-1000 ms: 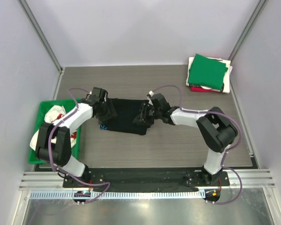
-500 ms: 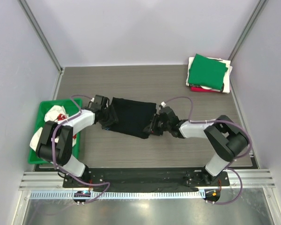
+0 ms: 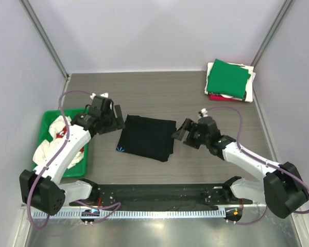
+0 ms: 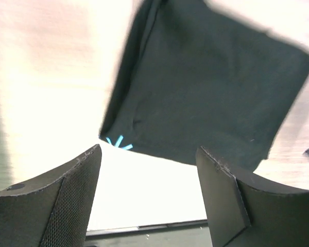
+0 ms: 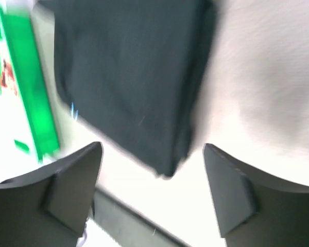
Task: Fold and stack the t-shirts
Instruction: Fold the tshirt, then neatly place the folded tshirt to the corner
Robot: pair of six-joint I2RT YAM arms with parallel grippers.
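Top external view takes in the whole worktop, and the job reads as partly done. At its left edge the green tray holds crumpled cloth, white with some red showing. I judge these to be shirts not yet folded, though I cannot tell how many.

In the middle of the worktop lies the black t-shirt, flat and folded into a tidy rectangle, near the arms and well apart from the pile. That pile sits in the far right corner: a green t-shirt on top, the edge of a white t-shirt under it, and a red t-shirt peeking out at the bottom, all folded.

So three look finished, and the black one looks folded but not stacked. Carrying it across to the pile seems the step in hand, then the tray's contents.

The left tool hangs just beside the black shirt's left edge, fingers apart and holding nothing. The left wrist view shows the shirt lying free below the spread fingers. The right tool is just off the shirt's right edge, likewise spread wide and empty. Smallest, a blue mark shows at the shirt's near left corner.
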